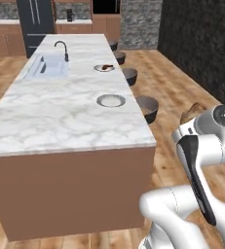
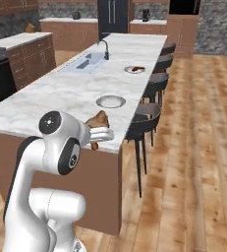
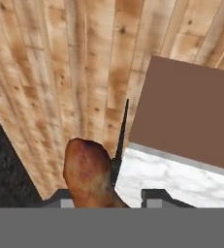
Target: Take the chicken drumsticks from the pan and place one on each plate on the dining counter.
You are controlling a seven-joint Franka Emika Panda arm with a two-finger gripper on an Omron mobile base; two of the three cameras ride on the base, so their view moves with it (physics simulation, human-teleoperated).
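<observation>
My gripper [image 2: 96,134] is shut on a golden-brown chicken drumstick [image 2: 99,119], held just off the near right corner of the dining counter [image 2: 61,93], at about top height. In the hand view the drumstick [image 3: 87,169] sits between the fingertips [image 3: 154,194], above wooden floor and the counter's corner [image 3: 171,179]. The near plate [image 1: 111,100] lies bare on the marble. The far plate [image 1: 98,68] carries another drumstick [image 1: 107,66]. The pan is out of view.
Dark stools [image 2: 147,110] line the counter's right side, the nearest close beside my hand. An inset sink [image 1: 48,65] with a dark tap [image 1: 63,48] sits at the far left of the top. Wall cabinets [image 2: 29,49] stand further left. Open wooden floor [image 2: 193,147] lies to the right.
</observation>
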